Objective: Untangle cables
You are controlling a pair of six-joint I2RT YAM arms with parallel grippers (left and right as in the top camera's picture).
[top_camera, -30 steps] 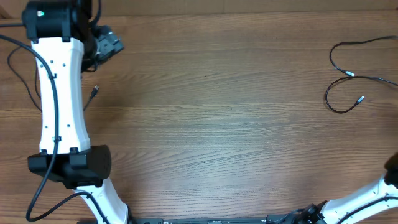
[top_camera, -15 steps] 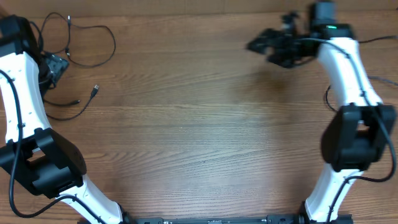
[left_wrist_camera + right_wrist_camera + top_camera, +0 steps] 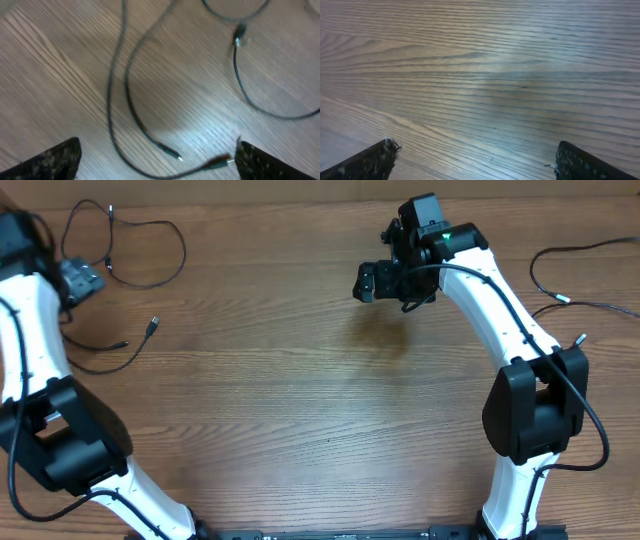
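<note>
Thin black cables (image 3: 150, 280) loop on the wooden table at the far left, with loose plug ends (image 3: 153, 326). A second black cable (image 3: 560, 298) lies at the far right edge. My left gripper (image 3: 80, 280) hangs above the left cables, open and empty; the left wrist view shows cable strands (image 3: 125, 95) and plug ends (image 3: 220, 161) between its spread fingertips (image 3: 157, 165). My right gripper (image 3: 375, 280) hovers over bare table near the top middle, open and empty; the right wrist view shows only wood between its fingertips (image 3: 475, 162).
Both arms reach in from the near edge, their bases (image 3: 525, 420) standing on the table at left and right. Bare wood (image 3: 300, 400) fills the middle of the table.
The left arm has swung out to the far left, uncovering the left cables. The right arm has come in from the lower right and its gripper has moved left and slightly down.
</note>
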